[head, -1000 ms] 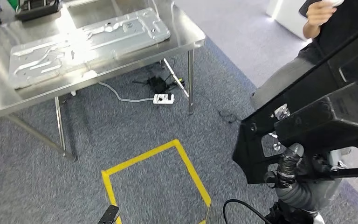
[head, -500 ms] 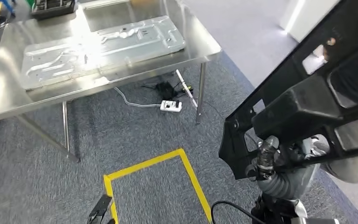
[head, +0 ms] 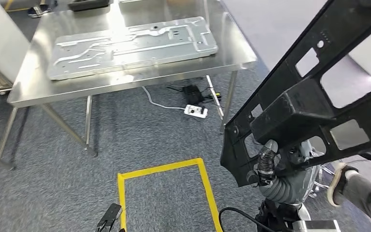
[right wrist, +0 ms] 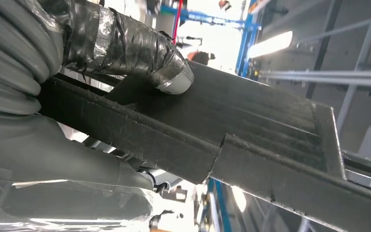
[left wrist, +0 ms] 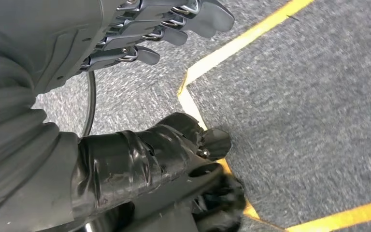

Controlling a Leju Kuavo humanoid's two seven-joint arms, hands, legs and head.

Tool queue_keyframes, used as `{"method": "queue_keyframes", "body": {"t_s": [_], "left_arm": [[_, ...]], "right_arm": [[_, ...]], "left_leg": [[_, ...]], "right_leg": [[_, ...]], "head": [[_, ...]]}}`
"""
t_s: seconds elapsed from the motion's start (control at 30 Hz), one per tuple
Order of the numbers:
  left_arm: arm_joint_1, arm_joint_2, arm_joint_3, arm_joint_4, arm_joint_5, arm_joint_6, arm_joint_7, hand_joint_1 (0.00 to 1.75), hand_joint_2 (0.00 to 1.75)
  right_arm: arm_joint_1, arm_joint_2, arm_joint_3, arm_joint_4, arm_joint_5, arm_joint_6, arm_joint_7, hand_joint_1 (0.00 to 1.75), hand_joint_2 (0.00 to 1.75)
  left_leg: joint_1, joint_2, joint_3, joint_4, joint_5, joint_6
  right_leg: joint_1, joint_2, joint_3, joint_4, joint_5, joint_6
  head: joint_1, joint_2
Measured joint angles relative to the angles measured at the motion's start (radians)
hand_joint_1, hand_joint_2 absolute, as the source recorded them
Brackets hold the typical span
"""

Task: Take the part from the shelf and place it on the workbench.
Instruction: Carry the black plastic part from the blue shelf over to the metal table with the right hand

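My right hand [head: 269, 165] grips a large black frame-shaped part [head: 297, 108] with several cut-out windows, held up at the right of the head view. In the right wrist view my taped thumb [right wrist: 125, 46] presses on the part's black ribbed edge [right wrist: 256, 140]. The steel workbench [head: 38, 89] stands ahead at the upper left, well away from the part, and a silver stamped metal plate [head: 135, 46] lies on it. My left hand [left wrist: 140, 43] hangs low over the carpet with its fingers apart and nothing in them; its tip shows at the bottom edge [head: 110, 220].
A yellow tape rectangle [head: 207, 186] marks the grey carpet in front of me. A white power strip [head: 195, 111] and cables lie under the bench. A person's shoe and trouser leg are close at my lower right. A pale panel [head: 0, 38] leans at the left.
The camera has turned, so the workbench sits more to the centre and closer. The black part stays in my right hand, and a person's shoe and trouser leg have come in at the lower right.
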Motion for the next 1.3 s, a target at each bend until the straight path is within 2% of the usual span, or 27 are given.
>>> {"method": "queue_keyframes", "body": {"t_s": [0.03, 0.07, 0.1, 0.17, 0.23, 0.3, 0.33, 0.37, 0.4, 0.43, 0.5, 0.53, 0.57, 0.6, 0.63, 0.7, 0.73, 0.87, 0.93, 1.0, 1.03, 1.07, 1.1, 1.17, 1.2, 1.23, 1.3], "left_arm": [[0.001, 0.000, 0.000, 0.000, 0.000, 0.000, 0.000, 0.00, 1.75], [0.003, 0.000, 0.000, 0.000, 0.000, -0.001, 0.000, 0.00, 1.75], [0.005, 0.000, 0.000, 0.000, 0.000, -0.001, 0.001, 0.00, 1.75], [0.004, 0.000, 0.000, 0.000, 0.000, -0.001, 0.001, 0.00, 1.75], [0.001, 0.000, 0.000, 0.000, 0.000, -0.001, -0.001, 0.00, 1.75], [0.002, 0.001, 0.000, 0.000, -0.001, -0.002, -0.003, 0.00, 1.75], [0.005, 0.002, 0.000, 0.000, -0.002, -0.002, -0.005, 0.00, 1.75], [0.007, 0.002, 0.000, 0.000, -0.004, -0.002, -0.007, 0.00, 1.75], [0.007, 0.003, 0.000, 0.000, -0.006, -0.002, -0.010, 0.00, 1.75], [0.005, 0.003, 0.000, 0.000, -0.007, -0.002, -0.014, 0.00, 1.75], [0.000, 0.003, 0.000, 0.000, -0.008, -0.001, -0.021, 0.00, 1.75], [0.000, 0.003, 0.000, 0.000, -0.008, -0.001, -0.024, 0.00, 1.75], [0.000, 0.003, 0.000, 0.000, -0.009, 0.000, -0.027, 0.00, 1.75], [0.001, 0.002, 0.000, 0.000, -0.009, 0.000, -0.029, 0.00, 1.75], [0.002, 0.002, 0.000, 0.000, -0.009, 0.000, -0.031, 0.00, 1.75], [0.003, 0.001, 0.000, 0.000, -0.010, -0.001, -0.034, 0.00, 1.75], [0.003, 0.000, 0.000, 0.000, -0.010, -0.001, -0.036, 0.00, 1.75], [0.006, 0.002, 0.000, 0.000, -0.010, -0.001, -0.039, 0.00, 1.75], [0.005, 0.002, 0.000, 0.000, -0.010, -0.001, -0.040, 0.00, 1.75], [0.007, 0.001, 0.000, 0.000, -0.010, -0.001, -0.042, 0.00, 1.75], [0.008, 0.001, 0.000, 0.000, -0.010, -0.001, -0.045, 0.00, 1.75], [0.010, 0.001, 0.000, 0.000, -0.010, -0.001, -0.047, 0.00, 1.75], [0.011, 0.001, 0.000, 0.000, -0.010, -0.002, -0.050, 0.00, 1.75], [0.011, 0.001, 0.000, 0.000, -0.010, -0.003, -0.056, 0.00, 1.75], [0.010, 0.000, 0.000, 0.000, -0.010, -0.003, -0.058, 0.00, 1.75], [0.009, 0.000, 0.000, 0.000, -0.009, -0.003, -0.058, 0.00, 1.75], [0.009, 0.000, 0.000, 0.000, -0.008, -0.003, -0.056, 0.00, 1.75]], "right_arm": [[0.000, 0.000, 0.001, 0.002, 0.000, 0.000, 0.000, 1.75, 1.75], [0.000, 0.000, 0.001, 0.003, 0.000, 0.000, 0.000, 1.75, 1.75], [-0.001, 0.000, 0.002, 0.005, 0.000, 0.000, 0.000, 1.75, 1.75], [-0.002, -0.001, 0.003, 0.006, -0.002, 0.000, -0.002, 1.75, 1.75], [-0.004, -0.001, 0.004, 0.007, -0.004, 0.000, -0.005, 1.75, 1.75], [-0.004, -0.001, 0.005, 0.010, -0.003, 0.000, -0.010, 1.75, 1.75], [-0.005, -0.002, 0.005, 0.011, -0.003, 0.000, -0.012, 1.75, 1.75], [-0.005, -0.002, 0.005, 0.012, -0.004, 0.000, -0.015, 1.75, 1.75], [-0.006, -0.004, 0.005, 0.012, -0.007, 0.000, -0.018, 1.75, 1.75], [-0.006, -0.005, 0.005, 0.013, -0.011, 0.000, -0.020, 1.75, 1.75], [-0.004, -0.007, 0.005, 0.015, -0.017, 0.000, -0.022, 1.75, 1.75], [-0.004, -0.008, 0.005, 0.016, -0.017, 0.000, -0.022, 1.75, 1.75], [-0.003, -0.009, 0.006, 0.018, -0.016, 0.000, -0.021, 1.75, 1.75], [-0.003, -0.010, 0.006, 0.019, -0.013, 0.000, -0.020, 1.75, 1.75], [-0.003, -0.011, 0.006, 0.020, -0.009, -0.001, -0.019, 1.75, 1.75], [-0.004, -0.013, 0.006, 0.021, -0.002, -0.001, -0.017, 1.75, 1.75], [-0.004, -0.013, 0.006, 0.022, 0.000, -0.001, -0.016, 1.75, 1.75], [-0.004, -0.016, 0.006, 0.023, 0.002, 0.000, -0.014, 1.75, 1.75], [-0.005, -0.016, 0.006, 0.023, 0.007, 0.000, -0.013, 1.75, 1.75], [-0.004, -0.016, 0.006, 0.023, 0.031, 0.000, -0.007, 1.75, 1.75], [-0.004, -0.016, 0.006, 0.024, 0.055, 0.000, 0.000, 1.75, 1.75], [-0.003, -0.016, 0.006, 0.026, 0.082, 0.000, 0.006, 1.75, 1.75], [-0.001, -0.016, 0.006, 0.027, 0.106, 0.000, 0.011, 1.75, 1.75], [0.002, -0.014, 0.006, 0.028, 0.131, 0.000, 0.013, 1.75, 1.75], [0.002, -0.012, 0.006, 0.028, 0.134, 0.000, 0.012, 1.75, 1.75], [0.003, -0.010, 0.006, 0.028, 0.134, -0.001, 0.010, 1.75, 1.75], [0.006, -0.006, 0.005, 0.028, 0.133, -0.001, 0.002, 1.75, 1.75]], "left_leg": [[0.002, 0.002, -0.020, 0.025, 0.004, -0.001], [0.003, 0.004, -0.021, 0.013, 0.026, 0.000], [0.003, 0.008, -0.003, -0.034, 0.063, 0.002], [-0.005, 0.038, 0.055, -0.160, 0.121, 0.008], [-0.018, 0.062, 0.086, -0.223, 0.129, 0.015], [-0.023, 0.054, 0.092, -0.234, 0.123, 0.023], [-0.022, 0.047, 0.098, -0.242, 0.123, 0.027], [-0.020, 0.042, 0.106, -0.250, 0.123, 0.033], [-0.018, 0.038, 0.115, -0.258, 0.123, 0.041], [-0.017, 0.034, 0.122, -0.262, 0.122, 0.048], [-0.019, 0.023, 0.128, -0.262, 0.116, 0.059], [-0.020, 0.017, 0.131, -0.261, 0.113, 0.061], [-0.021, 0.011, 0.135, -0.259, 0.109, 0.061], [-0.022, 0.005, 0.139, -0.256, 0.105, 0.060], [-0.022, -0.001, 0.143, -0.252, 0.099, 0.058], [-0.024, -0.010, 0.143, -0.242, 0.089, 0.051], [-0.024, -0.013, 0.140, -0.239, 0.088, 0.047], [-0.021, -0.013, 0.131, -0.228, 0.078, 0.027], [-0.014, -0.008, 0.097, -0.153, 0.036, 0.013], [-0.003, -0.005, 0.034, -0.030, -0.013, 0.000], [0.003, -0.004, 0.009, 0.011, -0.020, -0.005], [0.008, -0.003, 0.000, 0.018, -0.009, -0.010], [0.013, -0.001, 0.011, -0.013, 0.020, -0.014], [0.020, 0.004, 0.071, -0.142, 0.088, -0.020], [0.019, 0.005, 0.098, -0.198, 0.107, -0.020], [0.016, 0.006, 0.115, -0.231, 0.113, -0.018], [0.007, 0.005, 0.122, -0.245, 0.108, -0.008]], "right_leg": [[0.001, -0.013, 0.004, 0.000, -0.004, -0.001], [0.002, -0.025, 0.009, 0.000, -0.009, 0.000], [0.003, -0.036, 0.015, 0.000, -0.014, 0.000], [0.006, -0.057, 0.028, -0.002, -0.025, 0.004], [0.011, -0.073, 0.036, -0.006, -0.032, 0.012], [0.012, -0.086, 0.044, -0.014, -0.036, 0.023], [0.011, -0.084, 0.048, -0.014, -0.041, 0.027], [0.009, -0.069, 0.045, -0.001, -0.051, 0.031], [0.008, -0.048, 0.031, 0.032, -0.068, 0.033], [0.006, -0.023, 0.001, 0.089, -0.091, 0.033], [0.007, 0.001, -0.080, 0.219, -0.130, 0.032], [0.008, 0.004, -0.111, 0.258, -0.131, 0.032], [0.008, 0.005, -0.124, 0.259, -0.111, 0.032], [0.008, 0.005, -0.118, 0.223, -0.075, 0.031], [0.008, 0.007, -0.098, 0.159, -0.030, 0.028], [0.010, 0.012, -0.057, 0.048, 0.023, 0.022], [0.011, 0.014, -0.046, 0.020, 0.030, 0.018], [0.009, 0.014, -0.035, -0.004, 0.031, 0.006], [0.005, 0.010, -0.027, -0.012, 0.032, -0.001], [0.005, 0.007, -0.023, -0.014, 0.030, -0.004], [0.004, 0.006, -0.022, -0.014, 0.029, -0.004], [0.003, 0.007, -0.021, -0.014, 0.027, -0.003], [0.001, 0.007, -0.017, -0.014, 0.025, -0.001], [-0.002, 0.007, -0.008, -0.014, 0.018, 0.008], [-0.002, 0.007, -0.005, -0.013, 0.014, 0.013], [-0.002, 0.008, -0.003, -0.014, 0.012, 0.019], [-0.002, 0.008, -0.001, -0.017, 0.011, 0.030]], "head": [[-0.001, 0.000], [-0.001, 0.000], [-0.001, 0.000], [0.000, 0.000], [0.002, 0.000], [0.004, 0.000], [0.005, 0.000], [0.005, 0.000], [0.007, 0.000], [0.009, 0.000], [0.012, 0.000], [0.012, 0.000], [0.012, 0.000], [0.013, 0.000], [0.013, 0.000], [0.012, 0.000], [0.012, 0.000], [0.011, 0.000], [0.008, 0.000], [0.006, 0.000], [0.006, 0.000], [0.006, 0.000], [0.006, 0.000], [0.006, 0.000], [0.006, 0.000], [0.006, 0.000], [0.006, 0.000]]}}
